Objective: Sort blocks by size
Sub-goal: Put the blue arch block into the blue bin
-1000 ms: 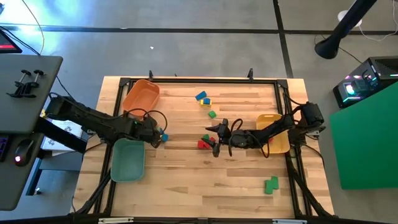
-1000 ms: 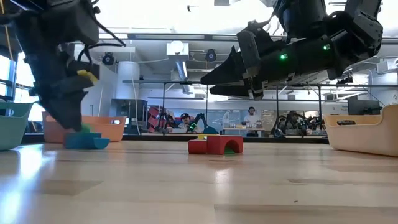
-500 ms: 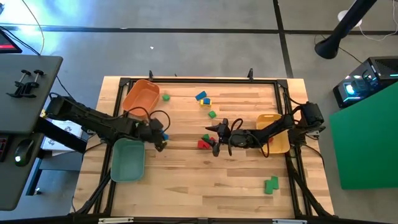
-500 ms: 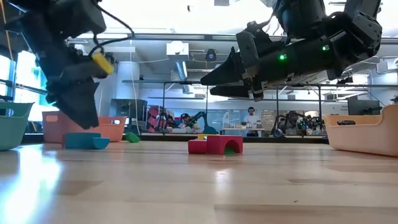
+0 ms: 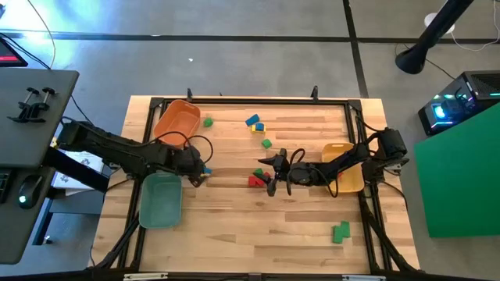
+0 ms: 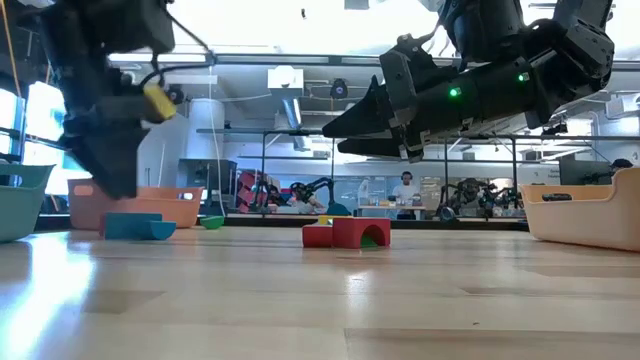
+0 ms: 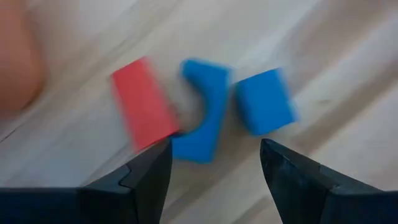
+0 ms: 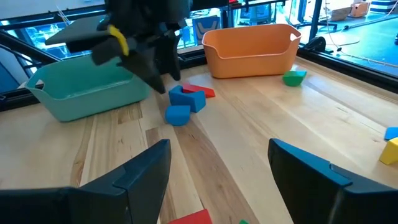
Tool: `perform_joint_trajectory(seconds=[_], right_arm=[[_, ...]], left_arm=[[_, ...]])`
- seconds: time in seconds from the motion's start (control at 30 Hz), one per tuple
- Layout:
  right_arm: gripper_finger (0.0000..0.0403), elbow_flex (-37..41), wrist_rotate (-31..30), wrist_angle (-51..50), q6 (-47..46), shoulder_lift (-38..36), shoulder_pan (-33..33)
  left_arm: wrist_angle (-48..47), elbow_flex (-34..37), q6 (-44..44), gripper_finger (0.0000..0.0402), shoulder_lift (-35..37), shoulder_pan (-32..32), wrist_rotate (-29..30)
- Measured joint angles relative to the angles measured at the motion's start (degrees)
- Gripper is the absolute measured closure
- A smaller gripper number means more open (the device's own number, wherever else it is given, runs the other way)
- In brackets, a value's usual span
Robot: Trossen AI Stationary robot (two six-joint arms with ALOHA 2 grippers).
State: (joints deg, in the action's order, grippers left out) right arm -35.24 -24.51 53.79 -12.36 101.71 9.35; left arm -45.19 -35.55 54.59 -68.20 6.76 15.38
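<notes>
The left gripper hangs with its jaws apart and empty, just above a tight knot of three small blocks near the worktop's left edge, between the orange plastic tray and the teal plastic tray: a flat red block, a blue arch-shaped block touching it, and a blue cube just beside the arch. The risk, as I judge it, is that fingers coming down here straddle two pieces at once or nudge the red block or the cube aside, because the three sit too close for a clean pinch on one. The right gripper, jaws also apart and holding nothing, hovers over a red arch block and a smaller red block near the worktop's middle, where the same crowding could spoil a grasp; the pale yellow tray sits at the right edge. Other blocks lie scattered toward the far edge, and a green pair lies near the front right corner. Against the earliest picture, a small green block now lies beside the orange tray where none showed, and the left gripper has shifted only slightly, while the right arm has stayed put.
</notes>
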Motion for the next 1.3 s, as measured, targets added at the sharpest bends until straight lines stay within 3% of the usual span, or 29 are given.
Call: perform_joint_trajectory(seconds=[0.1, 0.3, 0.4, 0.53, 0.83, 1.3], right_arm=[[0.0137, 0.00, 0.03, -0.01, 0.40, 0.01, -0.34], [0.0137, 0.00, 0.02, -0.13, -0.38, 0.01, -0.73], [0.0137, 0.00, 0.02, -0.86, -0.64, 0.01, -0.73], [0.0137, 0.00, 0.02, -1.24, -0.64, 0.01, -0.71], [0.0137, 0.00, 0.02, -1.30, -0.66, 0.01, -0.73], [0.0137, 0.00, 0.02, -1.30, -0.66, 0.01, -0.73]], left_arm=[[1.77, 1.18, -2.13, 0.0170, 0.00, -1.30, -1.42], [17.59, 4.78, -6.79, 0.0170, 0.00, -2.22, -5.50], [20.40, 5.07, -7.60, 0.0170, 0.00, -2.25, -5.89], [20.21, 4.54, -8.85, 0.0170, 0.00, -2.25, -6.08], [7.37, 0.78, -8.26, 0.0185, 0.00, -3.31, -2.46], [15.58, 7.94, -9.22, 0.0249, -0.09, -5.85, -5.40]])
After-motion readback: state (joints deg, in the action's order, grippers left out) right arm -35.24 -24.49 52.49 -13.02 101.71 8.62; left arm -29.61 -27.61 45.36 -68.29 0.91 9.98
